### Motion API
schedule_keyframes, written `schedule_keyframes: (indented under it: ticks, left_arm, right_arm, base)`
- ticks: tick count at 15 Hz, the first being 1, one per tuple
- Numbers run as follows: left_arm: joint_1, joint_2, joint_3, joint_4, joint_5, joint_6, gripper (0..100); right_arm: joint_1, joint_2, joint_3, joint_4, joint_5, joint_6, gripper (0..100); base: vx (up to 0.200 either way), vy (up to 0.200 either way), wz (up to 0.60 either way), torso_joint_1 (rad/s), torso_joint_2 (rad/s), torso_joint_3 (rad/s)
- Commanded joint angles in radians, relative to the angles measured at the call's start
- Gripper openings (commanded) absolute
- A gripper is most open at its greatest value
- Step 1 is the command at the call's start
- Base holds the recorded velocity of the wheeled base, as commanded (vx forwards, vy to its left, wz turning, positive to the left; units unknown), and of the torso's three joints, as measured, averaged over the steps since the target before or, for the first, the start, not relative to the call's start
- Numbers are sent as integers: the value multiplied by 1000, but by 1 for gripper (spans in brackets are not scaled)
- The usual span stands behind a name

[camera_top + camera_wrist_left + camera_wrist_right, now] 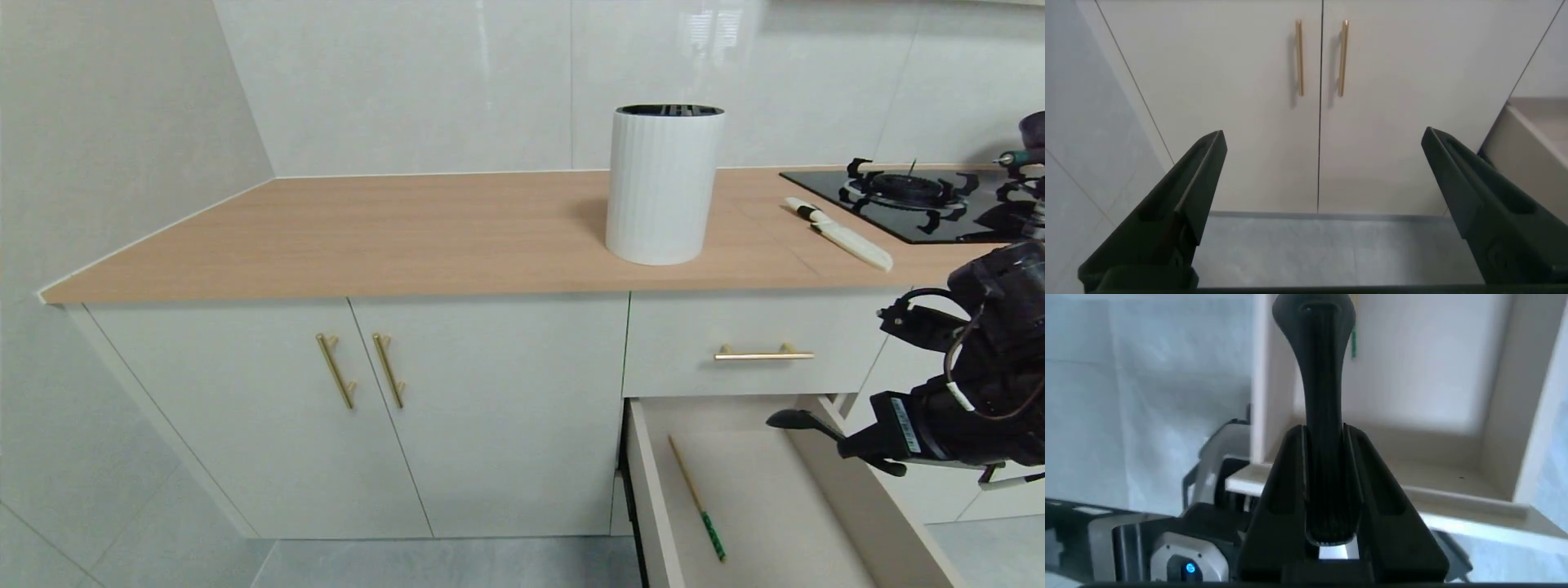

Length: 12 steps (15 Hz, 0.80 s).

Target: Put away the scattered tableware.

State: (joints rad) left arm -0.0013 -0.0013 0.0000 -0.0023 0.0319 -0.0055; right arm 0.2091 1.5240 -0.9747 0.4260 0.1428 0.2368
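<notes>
We log: holder (664, 184) stands on countertop (367, 237), right of its middle. Knife (839, 233) lies on countertop right of holder, between holder and hob (914, 200) at far right. Below countertop we find double-door cabinet (367, 425) at left, shut drawer (694, 343) at right, open drawer (649, 498) under that. Chopstick (694, 494) lies in open drawer near its left wall. Utensil (796, 420), in right gripper (865, 449), hangs over open drawer's right side. Left gripper (1323, 140) faces cabinet doors.

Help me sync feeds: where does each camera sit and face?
Head view: on the head, looking down at counter and open drawer; right hand at right.
Left wrist view: on that wrist, facing cabinet doors; open left hand frames them.
Right wrist view: on that wrist, looking along the gripped black utensil into the drawer.
Shared: head and right wrist views both show drawer and utensil.
</notes>
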Motion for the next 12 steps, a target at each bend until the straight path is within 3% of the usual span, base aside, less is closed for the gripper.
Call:
schedule_keyframes:
  ticks: [1,7,12]
  left_arm:
    - [0,1,0,-1,0,-1,100]
    - [0,1,0,-1,0,-1,100]
    - [0,1,0,-1,0,-1,100]
  right_arm:
    - [1,77,19,-27,-8,1,0]
    - [1,235,54,-142,-12,1,0]
    - [1,464,126,-421,-68,1,0]
  base:
    - [0,0,0,-119,456,325]
    - [0,0,0,-85,449,358]
    - [0,0,0,-12,111,94]
